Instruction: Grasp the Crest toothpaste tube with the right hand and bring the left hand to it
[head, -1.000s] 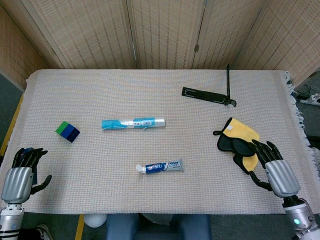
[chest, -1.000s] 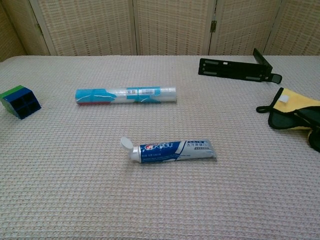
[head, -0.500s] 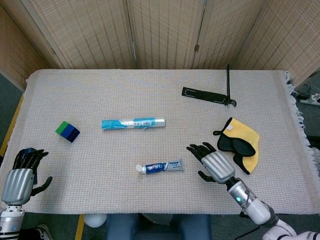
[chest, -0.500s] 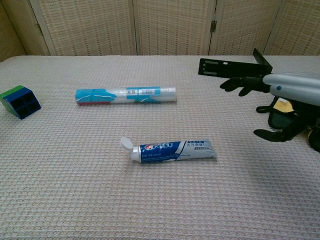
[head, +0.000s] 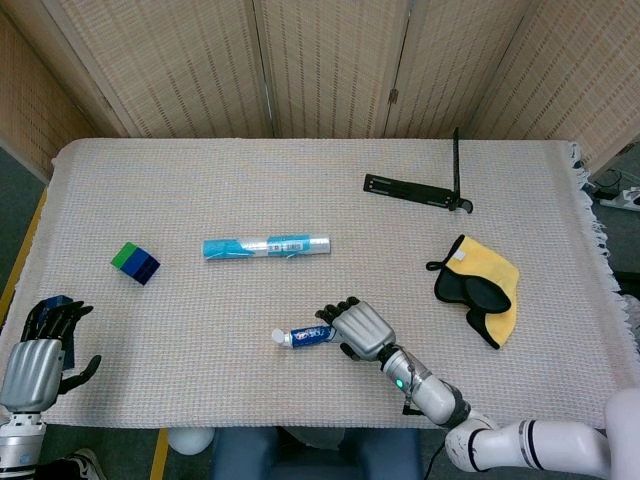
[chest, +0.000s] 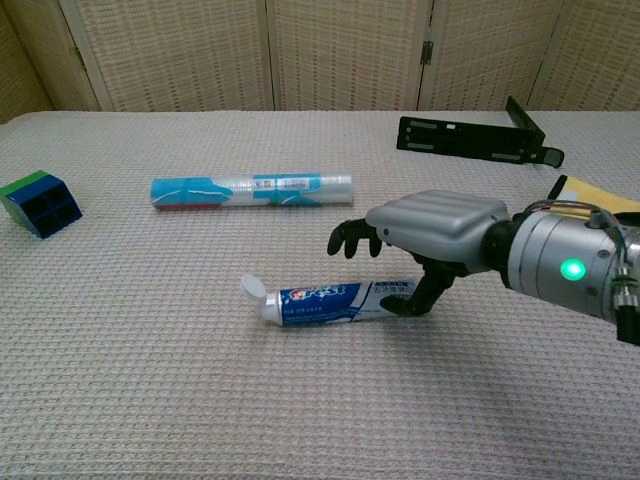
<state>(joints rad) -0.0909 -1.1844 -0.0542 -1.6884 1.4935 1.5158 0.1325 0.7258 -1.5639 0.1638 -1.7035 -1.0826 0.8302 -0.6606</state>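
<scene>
The Crest toothpaste tube (head: 304, 336) (chest: 322, 302) lies flat near the table's front, its white cap flipped open and pointing left. My right hand (head: 362, 328) (chest: 430, 228) hovers over the tube's tail end. Its fingers (chest: 352, 238) arch apart above the tube, and its thumb reaches down to the tail on the near side. Nothing is gripped. In the head view the hand hides the tail. My left hand (head: 40, 345) stays at the front left table edge, fingers apart and empty; the chest view does not show it.
A blue-and-white roll (head: 266, 246) (chest: 252, 190) lies behind the tube. A blue-green cube (head: 135, 263) (chest: 40, 202) sits at the left. A black folding stand (head: 420, 190) (chest: 470, 138) is at the back right, and a yellow-black mitt (head: 480, 285) (chest: 590, 195) at the right.
My right hand has swept left from beside the mitt and now sits over the tube's tail. The tube and my left hand have not moved.
</scene>
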